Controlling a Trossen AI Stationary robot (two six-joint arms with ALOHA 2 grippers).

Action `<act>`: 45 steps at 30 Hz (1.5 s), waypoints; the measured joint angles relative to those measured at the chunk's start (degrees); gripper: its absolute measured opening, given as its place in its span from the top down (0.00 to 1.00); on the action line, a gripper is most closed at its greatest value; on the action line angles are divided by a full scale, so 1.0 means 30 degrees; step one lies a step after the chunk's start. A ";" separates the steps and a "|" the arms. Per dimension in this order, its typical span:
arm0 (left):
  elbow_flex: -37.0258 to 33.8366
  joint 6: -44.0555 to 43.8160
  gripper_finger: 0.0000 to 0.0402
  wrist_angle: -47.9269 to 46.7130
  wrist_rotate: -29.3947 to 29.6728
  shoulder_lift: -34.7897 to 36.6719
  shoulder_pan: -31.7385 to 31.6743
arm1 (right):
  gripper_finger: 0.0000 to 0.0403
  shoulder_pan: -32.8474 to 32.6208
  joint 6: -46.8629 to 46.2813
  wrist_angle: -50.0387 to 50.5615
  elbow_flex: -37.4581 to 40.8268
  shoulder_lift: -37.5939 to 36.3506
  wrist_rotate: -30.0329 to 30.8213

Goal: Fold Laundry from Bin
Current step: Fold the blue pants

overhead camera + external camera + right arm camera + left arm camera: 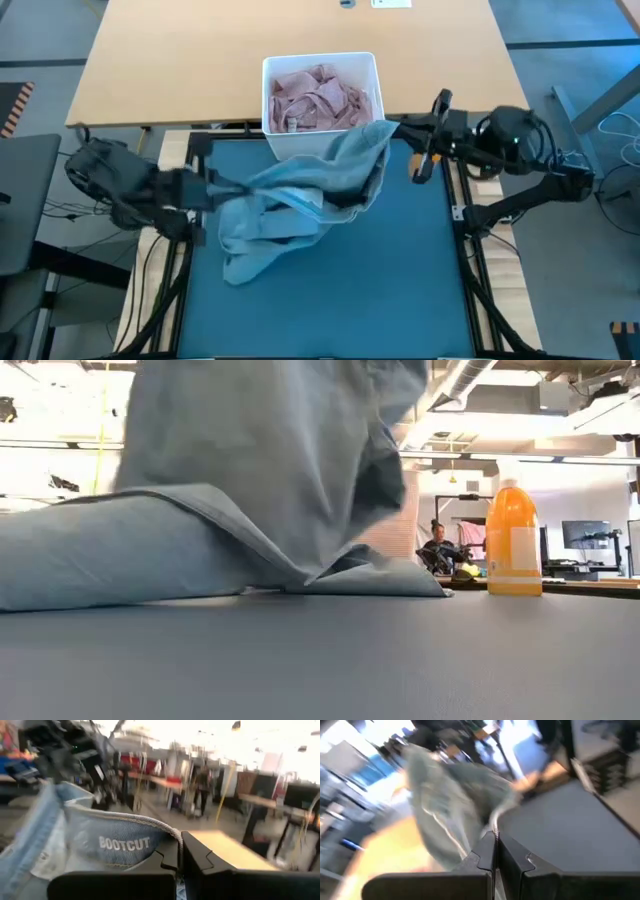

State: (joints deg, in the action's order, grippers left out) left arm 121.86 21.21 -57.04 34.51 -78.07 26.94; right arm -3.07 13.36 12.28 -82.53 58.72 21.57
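Light blue denim jeans (pixel 300 190) hang stretched between my two grippers above the teal mat (pixel 400 290). My left gripper (pixel 212 187) is shut on their left end, and my right gripper (pixel 392 128) is shut on their right end, beside the bin. The jeans' lower part (pixel 150 555) lies bunched on the mat. The white bin (pixel 320 58) stands at the mat's far edge with pink laundry (pixel 318 98) inside. My left gripper (pixel 496 851) pinches a thin edge of the jeans (pixel 493 822) between its two fingers, reaching roughly level from the table's left. The cloth spreads away beyond the fingertips and sags toward the mat. My right gripper (pixel 180 854) pinches the jeans' waistband (pixel 167 831) between its two fingers, next to the inner "BOOTCUT" label (pixel 124 843). The fingers reach roughly level from the table's right. That end is lifted clear, and the rest hangs below it.
An orange bottle (pixel 515 540) stands on the mat's far right corner. The mat's near half shows as bare surface. A person (pixel 437 542) is in the room behind the table.
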 joint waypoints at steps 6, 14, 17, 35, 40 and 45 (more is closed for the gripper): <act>0.1044 0.3541 1.00 0.4509 0.2178 0.0002 -0.0477 | 0.94 0.0182 0.0258 -0.3947 0.0004 0.0636 0.0362; 0.0839 0.0196 1.00 0.0177 -0.0401 -0.0224 -0.0058 | 0.94 -0.1385 0.0202 0.2888 0.0017 0.0800 0.0255; 0.0843 -0.0559 1.00 0.0196 -0.2509 -0.0611 0.0132 | 0.94 -0.2185 0.0116 0.5327 0.0017 0.0776 -0.1539; -0.7921 -0.5492 1.00 -0.2023 -0.7153 -0.4966 0.1355 | 0.94 -0.9257 -0.9276 0.7498 0.8893 0.1566 -0.5940; -1.4205 -0.5659 1.00 0.5845 -0.9965 -0.2528 -0.0181 | 0.94 -1.2209 -1.5224 0.6476 1.1630 0.1566 -0.5274; -1.8900 -0.5350 1.00 1.1999 -0.9184 -0.1326 -0.2307 | 0.94 -1.5112 -2.0910 0.5316 1.3075 0.1579 -0.3618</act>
State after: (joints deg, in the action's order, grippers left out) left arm 65.16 5.16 -21.05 6.96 -82.05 20.02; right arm -48.41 -49.37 28.23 -43.30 63.46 10.71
